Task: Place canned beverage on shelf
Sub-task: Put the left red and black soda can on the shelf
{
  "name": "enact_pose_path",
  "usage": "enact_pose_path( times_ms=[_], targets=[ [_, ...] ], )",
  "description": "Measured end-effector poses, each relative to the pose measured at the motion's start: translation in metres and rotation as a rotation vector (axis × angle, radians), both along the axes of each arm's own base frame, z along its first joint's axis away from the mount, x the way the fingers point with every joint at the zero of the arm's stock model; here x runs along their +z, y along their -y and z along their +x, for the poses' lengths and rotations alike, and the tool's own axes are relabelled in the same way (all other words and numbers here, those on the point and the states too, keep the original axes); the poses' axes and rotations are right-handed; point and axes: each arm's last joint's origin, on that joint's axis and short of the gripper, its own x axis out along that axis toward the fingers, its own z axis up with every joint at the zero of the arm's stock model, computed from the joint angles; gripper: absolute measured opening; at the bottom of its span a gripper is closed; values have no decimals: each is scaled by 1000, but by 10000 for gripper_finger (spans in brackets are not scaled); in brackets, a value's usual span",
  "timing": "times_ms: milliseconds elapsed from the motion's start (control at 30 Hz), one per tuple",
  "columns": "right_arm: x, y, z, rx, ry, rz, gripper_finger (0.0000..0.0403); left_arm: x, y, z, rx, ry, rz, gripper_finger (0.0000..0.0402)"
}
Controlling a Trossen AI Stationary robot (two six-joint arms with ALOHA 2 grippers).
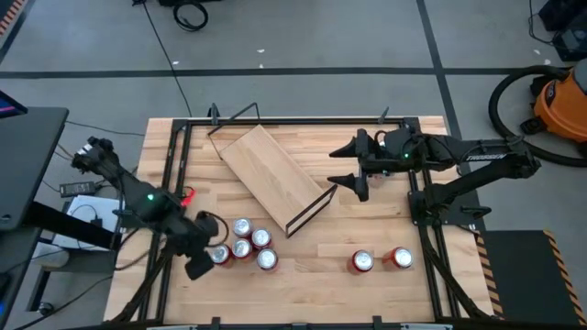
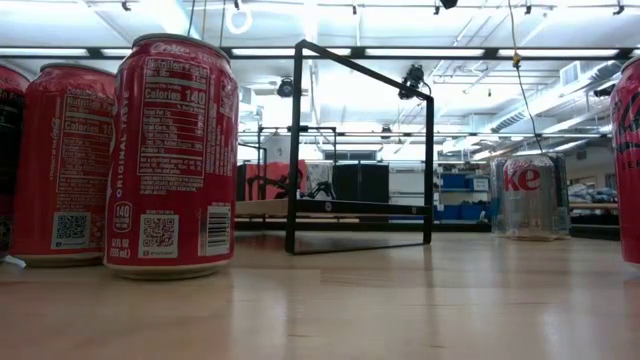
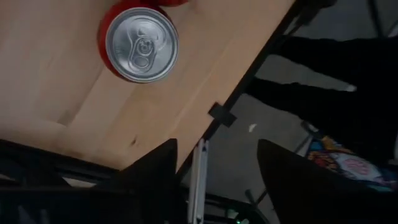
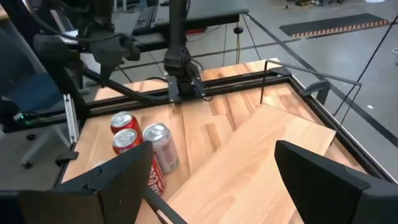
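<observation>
The shelf (image 1: pixel 273 174), a light-wood plank with black wire frames at its short ends, stands slantwise mid-table; it also shows in the right wrist view (image 4: pixel 267 149) and the low view (image 2: pixel 300 207). Several red cans (image 1: pixel 246 244) stand upright in a cluster near its near end, and two more (image 1: pixel 382 260) stand at the near right. My left gripper (image 1: pixel 204 257) is open and empty just left of the cluster; one can top (image 3: pixel 141 42) shows in its wrist view. My right gripper (image 1: pixel 347 167) is open and empty, above the table right of the shelf.
A black metal frame (image 1: pixel 174 165) runs along the table's edges. A silver can (image 2: pixel 530 195) stands among the cans in the low view. An orange vacuum (image 1: pixel 559 101) is on the floor at the far right. Bare wood lies between the two can groups (image 1: pixel 312 261).
</observation>
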Motion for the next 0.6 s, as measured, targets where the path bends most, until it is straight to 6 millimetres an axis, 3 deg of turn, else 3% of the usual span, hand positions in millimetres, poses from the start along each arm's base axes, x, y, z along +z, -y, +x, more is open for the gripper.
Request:
enact_pose_path(
  times_ms=[333,600],
  targets=[
    [-5,0,-2,-4,-53,4,347,-30,22,18,-156,-27,166,371],
    [-5,0,-2,-3,-54,16,347,-47,32,5,-202,-118,387,387]
  ],
)
